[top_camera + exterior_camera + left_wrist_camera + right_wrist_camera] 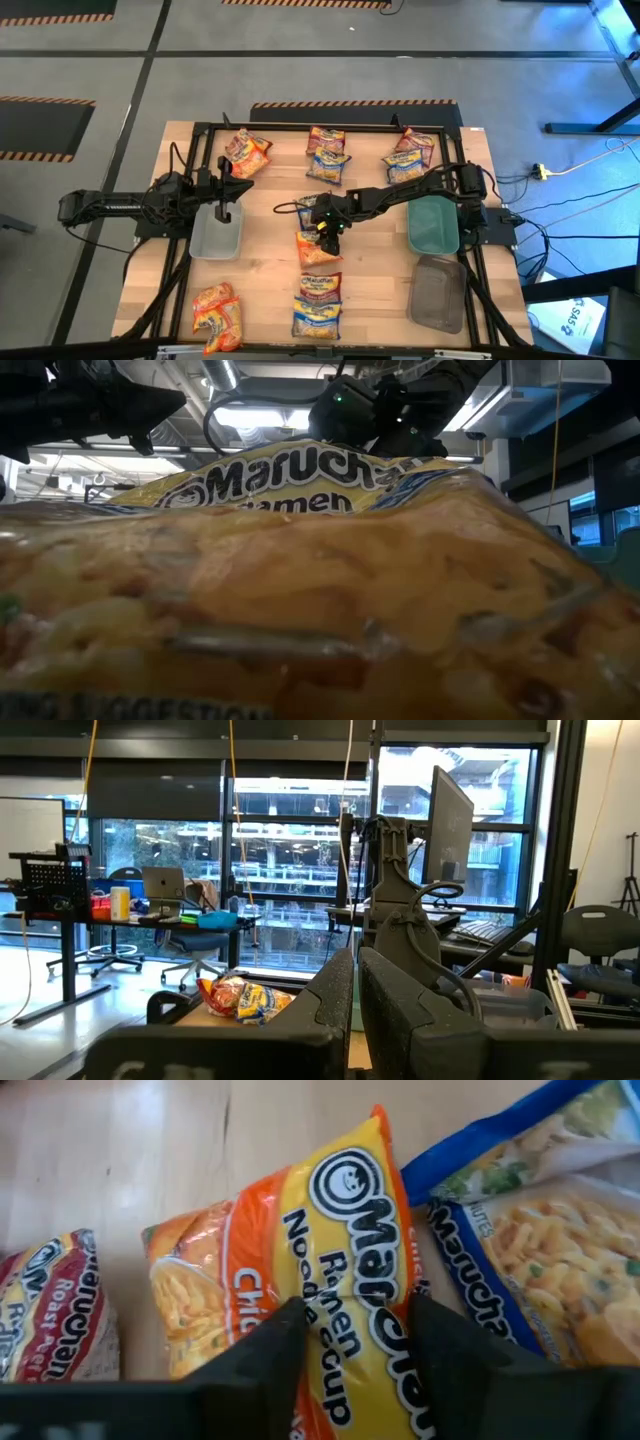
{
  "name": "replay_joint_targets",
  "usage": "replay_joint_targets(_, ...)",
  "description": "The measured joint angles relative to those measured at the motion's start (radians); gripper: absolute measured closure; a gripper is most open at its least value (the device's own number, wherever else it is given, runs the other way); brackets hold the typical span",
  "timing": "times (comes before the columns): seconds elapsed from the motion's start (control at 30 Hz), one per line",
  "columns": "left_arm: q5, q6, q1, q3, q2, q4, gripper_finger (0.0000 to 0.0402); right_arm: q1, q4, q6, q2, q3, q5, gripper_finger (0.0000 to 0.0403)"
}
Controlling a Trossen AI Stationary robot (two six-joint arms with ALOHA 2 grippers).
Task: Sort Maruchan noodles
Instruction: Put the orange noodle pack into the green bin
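Several Maruchan noodle packets lie flat on the wooden table (260, 260), in orange, blue-and-yellow and maroon. My right gripper (325, 228) is at the table's middle, tipped down onto an orange packet (330, 1280), its fingers closed in on it. A maroon packet (50, 1310) and a blue packet (540, 1260) lie on either side. My left gripper (222, 190) hangs shut and bare above the clear tray (215, 235) at the left. One blue-and-yellow packet (320, 610) fills the low view. My right gripper pinches the orange packet's yellow printed face (350, 1335) between its two fingers (285, 1350), toward one end of the packet. The fingers slant down from the table's far right. The film bulges up between them. The packet lies flat on the table.
A teal tray (432, 225) and a grey tray (440, 292) stand at the right. Packets lie in pairs at the far left (247, 152), far middle (327, 155) and far right (408, 158), and at the near left (217, 312) and near middle (318, 305).
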Motion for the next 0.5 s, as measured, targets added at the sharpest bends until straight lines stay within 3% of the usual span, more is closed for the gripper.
replay_joint_targets(0.3, -0.004, 0.000, 0.000, 0.000, 0.000, 0.001, 0.0385, 0.000, 0.022, -0.047, -0.003, -0.001, -0.011, 0.0387)
replay_joint_targets(0.5, -0.004, 0.000, 0.000, 0.000, 0.000, 0.001, 0.0385, 0.000, 0.019, -0.072, -0.021, -0.004, -0.008, 0.0399)
